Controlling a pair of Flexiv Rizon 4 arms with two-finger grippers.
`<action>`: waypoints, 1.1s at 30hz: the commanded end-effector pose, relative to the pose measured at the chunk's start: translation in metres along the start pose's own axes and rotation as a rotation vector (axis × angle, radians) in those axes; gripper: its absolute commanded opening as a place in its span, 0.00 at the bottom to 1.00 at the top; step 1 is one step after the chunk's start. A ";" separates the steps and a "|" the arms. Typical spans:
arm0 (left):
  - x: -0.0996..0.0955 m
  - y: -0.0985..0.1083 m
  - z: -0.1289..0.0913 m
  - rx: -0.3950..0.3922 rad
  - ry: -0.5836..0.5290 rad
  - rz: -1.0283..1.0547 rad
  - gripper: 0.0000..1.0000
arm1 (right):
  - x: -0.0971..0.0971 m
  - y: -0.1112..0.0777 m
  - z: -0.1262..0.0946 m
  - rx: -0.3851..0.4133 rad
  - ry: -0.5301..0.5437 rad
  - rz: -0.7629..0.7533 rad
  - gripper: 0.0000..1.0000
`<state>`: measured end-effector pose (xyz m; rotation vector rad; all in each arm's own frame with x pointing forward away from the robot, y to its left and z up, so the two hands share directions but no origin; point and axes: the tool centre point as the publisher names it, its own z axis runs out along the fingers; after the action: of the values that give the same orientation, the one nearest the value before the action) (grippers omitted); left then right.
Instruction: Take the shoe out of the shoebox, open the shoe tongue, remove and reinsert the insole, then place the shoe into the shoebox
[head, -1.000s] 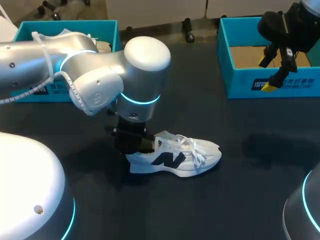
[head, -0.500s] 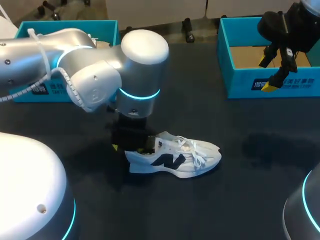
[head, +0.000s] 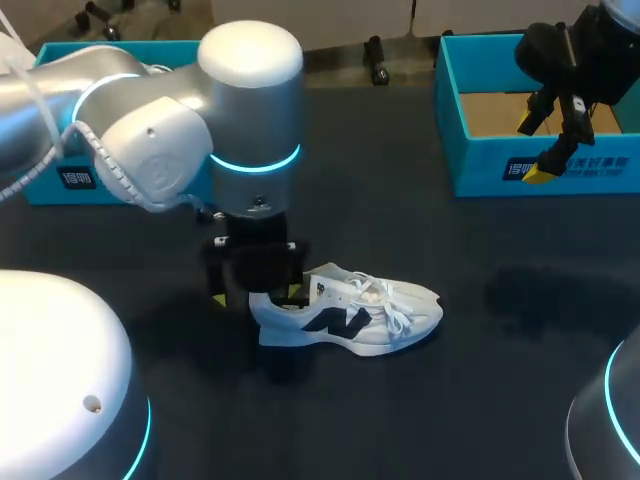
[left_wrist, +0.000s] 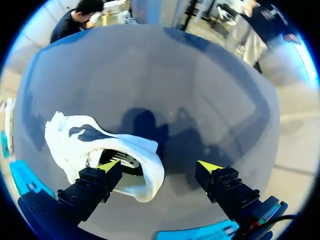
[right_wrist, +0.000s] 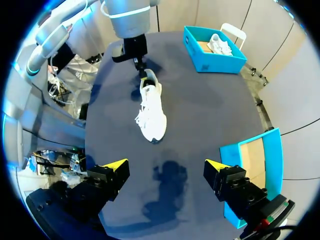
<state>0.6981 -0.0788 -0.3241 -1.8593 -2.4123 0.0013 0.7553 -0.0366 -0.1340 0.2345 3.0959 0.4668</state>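
A white shoe (head: 350, 312) with a dark side mark lies upright on the black table (head: 400, 230), toe to the right. My left gripper (head: 255, 295) stands open over its heel. In the left wrist view the shoe (left_wrist: 80, 137) has its heel collar between the fingers of that gripper (left_wrist: 159, 166), close to one fingertip (left_wrist: 109, 166) and well apart from the other. The dark insole (left_wrist: 122, 162) shows in the shoe's mouth. My right gripper (head: 550, 140) hangs open and empty high above the bare table, beside the right shoebox (head: 520, 165). From the right wrist, the shoe (right_wrist: 152, 110) lies far ahead of that gripper (right_wrist: 166, 164).
A second teal box (head: 60, 178) sits at the back left, mostly hidden by my left arm. In the right wrist view this box (right_wrist: 214, 50) holds another white shoe. The teal right box (right_wrist: 255, 160) lies beside my right gripper.
My left gripper has gone from nearly shut at the shoe's heel to wide open, and the arm has swung a little to the left. The shoe and right arm have stayed put.
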 end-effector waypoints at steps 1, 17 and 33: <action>0.013 -0.009 -0.010 0.017 -0.087 -0.112 1.00 | -0.002 0.001 0.000 0.004 0.004 0.000 1.00; 0.022 -0.012 -0.016 0.062 -0.111 -0.206 1.00 | -0.002 0.001 0.000 0.004 0.004 0.000 1.00; 0.024 0.014 -0.042 0.233 -0.199 -0.428 1.00 | -0.002 0.001 0.000 0.004 0.004 0.000 1.00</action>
<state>0.7033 -0.0658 -0.2821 -1.3217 -2.7500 0.3663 0.7553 -0.0366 -0.1340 0.2344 3.0959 0.4668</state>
